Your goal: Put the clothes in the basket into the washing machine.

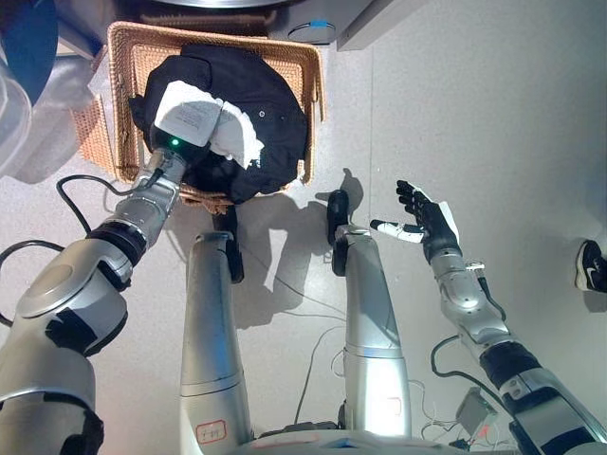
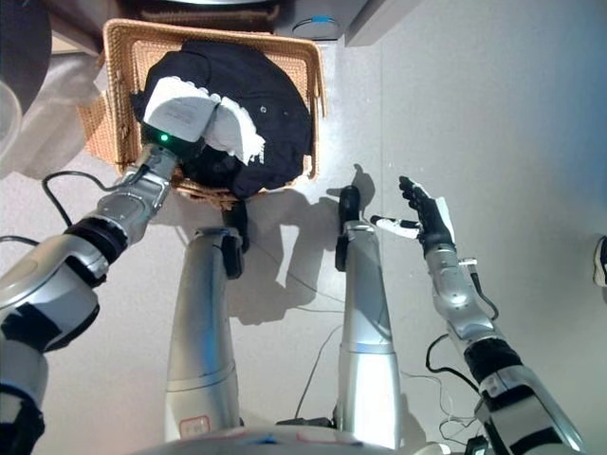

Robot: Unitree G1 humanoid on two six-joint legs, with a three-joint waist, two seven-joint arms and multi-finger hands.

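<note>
The dark clothes (image 1: 248,114) lie piled in the woven basket (image 1: 314,81) on the floor (image 1: 493,114). The left hand (image 1: 194,118) rests on top of the pile, over a white cloth (image 1: 242,137); I cannot tell if its fingers are open. The right hand (image 1: 422,220) hangs open over the floor, well apart from the basket.

left hand (image 1: 194,121): fingers hidden in dark clothes (image 1: 256,95) | basket (image 1: 313,76): floor covered beneath that hand | washing machine (image 1: 213,5): cut off beyond it
</note>
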